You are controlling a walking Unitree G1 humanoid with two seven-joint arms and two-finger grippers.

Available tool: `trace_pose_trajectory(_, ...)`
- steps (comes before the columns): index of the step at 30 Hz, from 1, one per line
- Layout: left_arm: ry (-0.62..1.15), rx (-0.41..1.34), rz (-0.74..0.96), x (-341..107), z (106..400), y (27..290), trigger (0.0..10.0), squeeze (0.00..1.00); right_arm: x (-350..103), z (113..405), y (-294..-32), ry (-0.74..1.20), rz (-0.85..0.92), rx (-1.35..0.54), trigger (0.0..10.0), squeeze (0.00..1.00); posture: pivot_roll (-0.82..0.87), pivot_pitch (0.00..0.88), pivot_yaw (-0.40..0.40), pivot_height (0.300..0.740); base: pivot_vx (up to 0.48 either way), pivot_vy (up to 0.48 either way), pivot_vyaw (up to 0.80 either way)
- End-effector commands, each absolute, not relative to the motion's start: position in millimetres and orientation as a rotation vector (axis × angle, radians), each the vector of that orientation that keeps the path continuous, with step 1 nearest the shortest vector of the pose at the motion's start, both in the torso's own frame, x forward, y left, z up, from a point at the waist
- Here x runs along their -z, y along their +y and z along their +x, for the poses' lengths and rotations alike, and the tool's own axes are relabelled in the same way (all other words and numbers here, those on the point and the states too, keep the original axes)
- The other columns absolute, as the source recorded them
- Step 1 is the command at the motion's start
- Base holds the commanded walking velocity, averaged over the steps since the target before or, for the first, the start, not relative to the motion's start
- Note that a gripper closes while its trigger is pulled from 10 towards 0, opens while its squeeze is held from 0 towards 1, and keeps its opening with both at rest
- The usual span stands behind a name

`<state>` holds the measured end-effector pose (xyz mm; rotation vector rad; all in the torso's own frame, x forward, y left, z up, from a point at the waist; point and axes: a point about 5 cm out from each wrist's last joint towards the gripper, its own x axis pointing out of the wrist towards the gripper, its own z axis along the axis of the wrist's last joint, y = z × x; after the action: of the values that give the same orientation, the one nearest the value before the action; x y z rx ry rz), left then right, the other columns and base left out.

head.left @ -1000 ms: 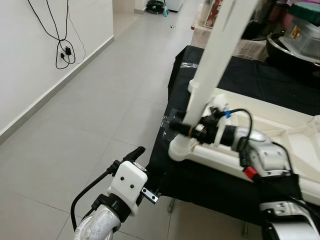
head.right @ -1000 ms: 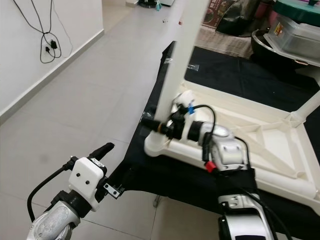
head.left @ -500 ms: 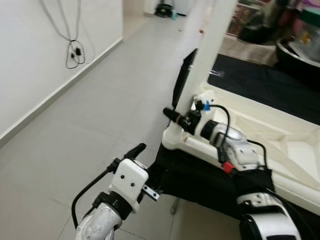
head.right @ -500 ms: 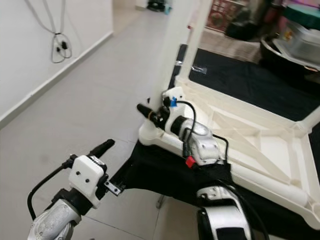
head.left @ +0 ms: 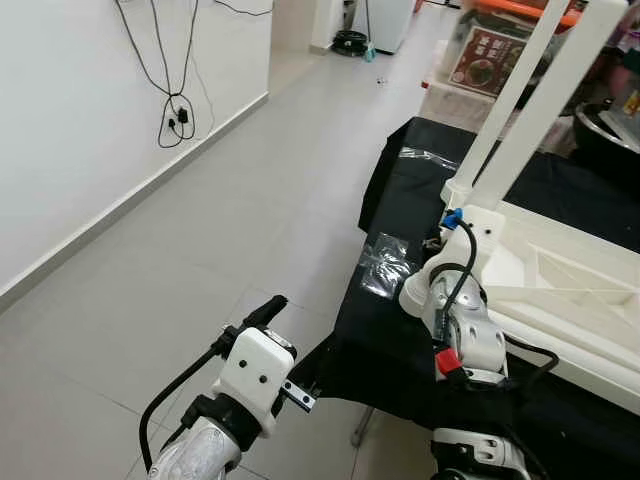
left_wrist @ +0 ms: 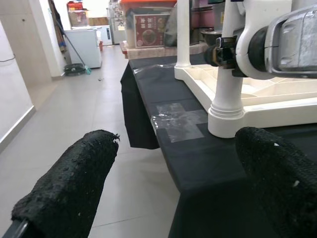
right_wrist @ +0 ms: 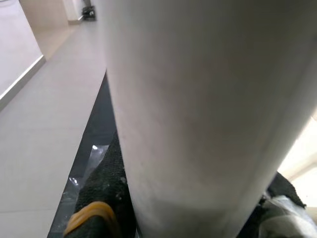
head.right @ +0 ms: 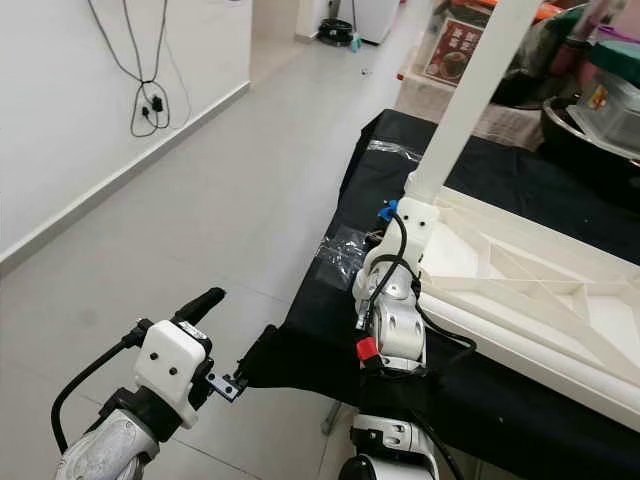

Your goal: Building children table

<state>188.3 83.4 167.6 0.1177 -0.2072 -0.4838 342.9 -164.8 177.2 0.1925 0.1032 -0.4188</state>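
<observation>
At tabletop (head.right: 330, 290) corner, white leg (head.right: 470, 95) now stood upright in its socket, gripped by right tool (left_wrist: 218, 52); left tool (left_wrist: 168, 198) open, idle.

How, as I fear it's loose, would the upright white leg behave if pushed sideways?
The white leg looks like stiff, light plastic, so it probably won't bend. Tall and seated only in its corner socket, it might lever or tilt.
</observation>
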Motion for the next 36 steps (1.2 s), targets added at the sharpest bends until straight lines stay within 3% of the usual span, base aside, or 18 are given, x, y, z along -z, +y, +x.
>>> trace_pose_trajectory(1,-0.194,0.495,0.122,-163.5,186.4,82.0,10.0,0.0,-173.3,344.1,-159.6,0.116,0.227,0.432,10.0,0.0,0.12,0.063,-0.157,0.74,0.0,0.0,0.0)
trace_pose_trajectory(2,-0.193,0.496,0.121,-163.5,186.1,81.8,10.0,0.0,-178.2,345.9,-154.1,0.086,0.237,0.391,10.0,1.0,0.12,0.065,-0.157,0.74,0.0,0.0,0.0)
trace_pose_trajectory(5,-0.191,0.497,0.121,-163.4,185.7,81.7,10.0,0.0,-189.2,347.4,-152.9,0.013,0.216,0.362,10.0,1.0,0.11,0.067,-0.155,0.74,0.0,0.0,0.0)
trace_pose_trajectory(6,-0.191,0.497,0.121,-163.3,185.5,81.7,10.0,0.0,-192.9,346.7,-152.7,0.0,0.215,0.367,10.0,0.0,0.11,0.067,-0.155,0.74,0.0,0.0,0.0)
trace_pose_trajectory(11,-0.19,0.498,0.119,-163.3,185.6,80.7,10.0,0.0,-206.2,354.6,-169.4,-0.079,0.207,0.309,10.0,0.0,0.11,0.072,-0.156,0.74,0.0,0.0,0.0)
trace_pose_trajectory(13,-0.19,0.498,0.119,-163.7,186.1,80.2,10.0,0.0,-224.8,366.8,-187.1,-0.179,0.257,0.095,10.0,0.0,0.11,0.071,-0.156,0.74,0.0,0.0,0.0)
trace_pose_trajectory(14,-0.19,0.498,0.119,-163.7,186.1,80.2,10.0,0.0,-224.8,366.8,-187.1,-0.179,0.257,0.095,10.0,0.0,0.11,0.071,-0.156,0.74,0.0,0.0,0.0)
trace_pose_trajectory(16,-0.191,0.496,0.121,-164.0,186.4,80.6,10.0,0.0,-237.9,372.6,-197.0,-0.217,0.284,-0.153,10.0,0.0,0.11,0.072,-0.155,0.74,0.0,0.0,0.0)
trace_pose_trajectory(17,-0.191,0.496,0.121,-164.0,186.4,80.6,10.0,0.0,-237.9,372.6,-197.0,-0.217,0.284,-0.153,10.0,0.0,0.11,0.072,-0.155,0.74,0.0,0.0,0.0)
trace_pose_trajectory(18,-0.195,0.499,0.126,-164.8,186.5,80.4,10.0,0.0,-242.4,372.8,-198.2,-0.211,0.285,-0.336,10.0,0.0,0.11,0.071,-0.156,0.74,0.0,0.0,0.0)
trace_pose_trajectory(20,-0.202,0.509,0.143,-165.6,186.3,79.1,10.0,0.0,-240.1,370.3,-192.6,-0.178,0.268,-0.501,10.0,0.0,0.11,0.071,-0.156,0.74,0.0,0.0,0.0)
trace_pose_trajectory(22,-0.202,0.509,0.143,-165.6,186.3,79.1,10.0,0.0,-240.1,370.3,-192.6,-0.178,0.268,-0.501,10.0,0.0,0.11,0.071,-0.156,0.74,0.0,0.0,0.0)
trace_pose_trajectory(24,-0.205,0.513,0.148,-166.1,185.8,78.3,10.0,0.0,-232.1,363.2,-180.5,-0.126,0.222,-0.712,10.0,0.0,0.12,0.072,-0.158,0.74,0.0,0.0,0.0)
trace_pose_trajectory(25,-0.205,0.513,0.148,-166.1,185.8,78.3,10.0,0.0,-232.1,363.2,-180.5,-0.126,0.222,-0.712,10.0,0.0,0.12,0.072,-0.158,0.74,0.0,0.0,0.0)
trace_pose_trajectory(28,-0.205,0.509,0.151,-166.5,185.2,79.1,10.0,0.0,-212.1,344.4,-160.7,0.003,0.133,-1.089,10.0,0.0,0.13,0.073,-0.163,0.74,0.0,0.0,0.0)
trace_pose_trajectory(35,-0.204,0.501,0.154,-166.6,184.3,80.1,10.0,0.0,-199.4,347.9,-148.6,0.089,0.09,-1.219,10.0,0.0,0.14,0.077,-0.166,0.74,0.0,0.0,0.0)
trace_pose_trajectory(36,-0.203,0.5,0.155,-166.4,184.0,80.1,10.0,0.0,-199.2,352.1,-146.4,0.091,0.09,-1.229,6.5,0.0,0.14,0.078,-0.167,0.74,0.0,0.0,0.0)
